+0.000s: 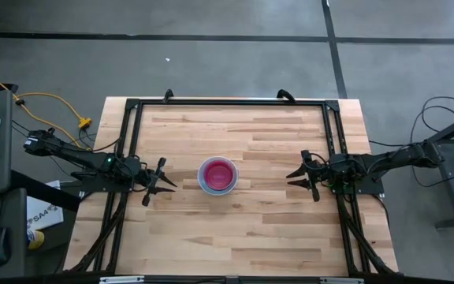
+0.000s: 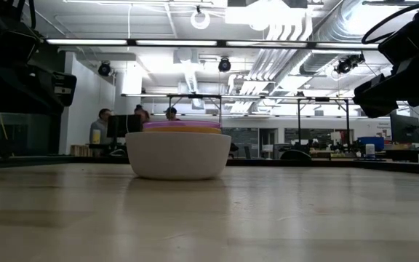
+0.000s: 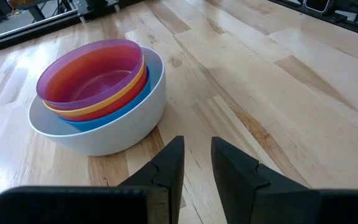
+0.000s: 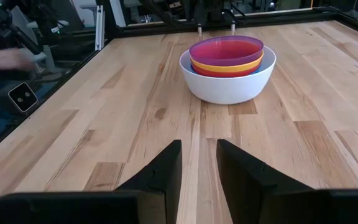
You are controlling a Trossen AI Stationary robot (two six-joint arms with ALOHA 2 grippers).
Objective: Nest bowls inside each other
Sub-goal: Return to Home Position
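Note:
The bowls stand nested in one stack [image 1: 217,175] at the middle of the table. The white bowl [image 3: 123,124] is outermost and rests by its base on the wood. Inside it sit the blue bowl [image 3: 114,111], the red-pink, the yellow and, innermost, the purple bowl [image 3: 92,74]. The low view shows the white bowl [image 2: 178,154] with coloured rims above it. My left gripper [image 1: 166,178] hovers left of the stack, open and with nothing between its fingers [image 3: 196,142]. My right gripper [image 1: 292,178] hovers farther off to the right, also open and holding nothing [image 4: 199,144].
A black metal frame [image 1: 227,102] runs along the table's far edge and down both sides by the arms. Bare wood lies all around the stack. People sit at desks in the room beyond the table [image 2: 104,120].

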